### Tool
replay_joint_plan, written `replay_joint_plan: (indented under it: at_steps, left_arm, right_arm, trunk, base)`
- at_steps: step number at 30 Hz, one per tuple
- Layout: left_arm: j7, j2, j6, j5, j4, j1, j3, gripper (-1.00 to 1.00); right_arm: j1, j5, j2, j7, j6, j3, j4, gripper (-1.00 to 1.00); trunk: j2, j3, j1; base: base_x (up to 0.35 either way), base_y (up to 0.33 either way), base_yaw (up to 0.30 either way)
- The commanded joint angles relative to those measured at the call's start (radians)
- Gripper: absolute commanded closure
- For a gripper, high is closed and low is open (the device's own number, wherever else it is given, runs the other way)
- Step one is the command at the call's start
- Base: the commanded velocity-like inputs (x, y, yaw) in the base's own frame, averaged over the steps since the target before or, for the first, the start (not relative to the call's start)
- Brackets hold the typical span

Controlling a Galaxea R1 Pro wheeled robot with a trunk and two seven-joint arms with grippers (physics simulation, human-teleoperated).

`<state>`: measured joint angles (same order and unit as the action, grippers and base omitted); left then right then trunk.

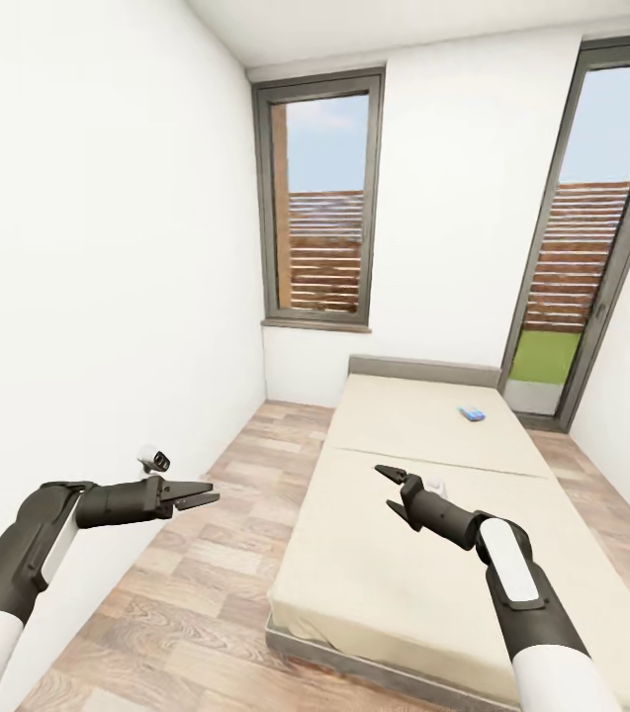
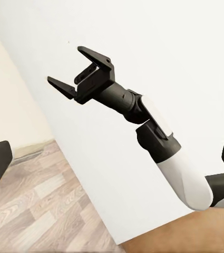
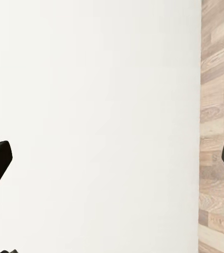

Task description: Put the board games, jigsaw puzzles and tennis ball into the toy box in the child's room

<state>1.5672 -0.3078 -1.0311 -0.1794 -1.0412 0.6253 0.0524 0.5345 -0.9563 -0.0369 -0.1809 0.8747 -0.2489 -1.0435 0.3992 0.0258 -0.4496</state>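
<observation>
the left gripper [image 1: 206, 493] is hanging over the wood floor [image 1: 225, 514] with jaws apart; the right gripper [image 1: 391, 490] is hovering spread over the bed [image 1: 384, 554]. a small blue item [image 1: 471, 413], too small to identify, is lying near the bed's far right corner.

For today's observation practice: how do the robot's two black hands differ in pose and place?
The left black hand points sideways over the wood-plank floor near the white wall; the right black hand angles up over the cream-beige bed. The left fingers are spread as wide as the right. Both are open and empty.
</observation>
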Motion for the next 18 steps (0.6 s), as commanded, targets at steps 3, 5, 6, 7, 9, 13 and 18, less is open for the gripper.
replay_joint_plan:
  at_steps: [3, 5, 6, 7, 9, 13, 18]
  left_arm:
    - [0.004, -0.001, -0.011, 0.000, 0.000, 0.000, 0.000, -1.00]
    - [0.004, -0.001, -0.011, 0.000, 0.000, 0.000, 0.000, -1.00]
    - [0.004, -0.001, -0.010, 0.000, 0.000, 0.000, 0.000, -1.00]
    - [0.004, -0.001, -0.010, 0.000, 0.000, 0.000, 0.000, -1.00]
    - [0.004, -0.001, -0.011, 0.000, 0.000, 0.000, 0.000, -1.00]
    - [0.004, -0.001, -0.011, 0.000, 0.000, 0.000, 0.000, -1.00]
    - [0.004, -0.001, -0.011, 0.000, 0.001, 0.001, 0.000, -1.00]
  right_arm:
    - [0.001, 0.008, -0.001, -0.008, 0.006, -0.004, 0.002, -1.00]
    - [0.001, 0.007, -0.001, -0.008, 0.006, -0.004, 0.003, -1.00]
    - [0.001, 0.007, -0.001, -0.008, 0.006, -0.004, 0.003, -1.00]
    - [0.001, 0.008, -0.001, -0.008, 0.006, -0.004, 0.004, -1.00]
    - [0.001, 0.008, -0.001, -0.008, 0.006, -0.004, 0.004, -1.00]
    - [0.001, 0.007, -0.001, -0.008, 0.006, -0.005, 0.005, -1.00]
    - [0.001, 0.008, 0.000, -0.008, 0.006, -0.006, 0.005, -1.00]
  trunk:
    - [0.001, 0.000, 0.000]
    - [0.001, 0.000, 0.000]
    - [0.001, 0.000, 0.000]
    - [0.001, 0.000, 0.000]
    - [0.001, 0.000, 0.000]
    - [0.001, 0.000, 0.000]
    - [0.001, 0.000, 0.000]
  base:
    - [0.000, 0.000, -0.281]
    - [0.000, 0.000, -0.281]
    - [0.000, 0.000, -0.281]
    - [0.000, 0.000, -0.281]
    - [0.000, 0.000, -0.281]
    - [0.000, 0.000, -0.281]
    - [0.000, 0.000, -0.281]
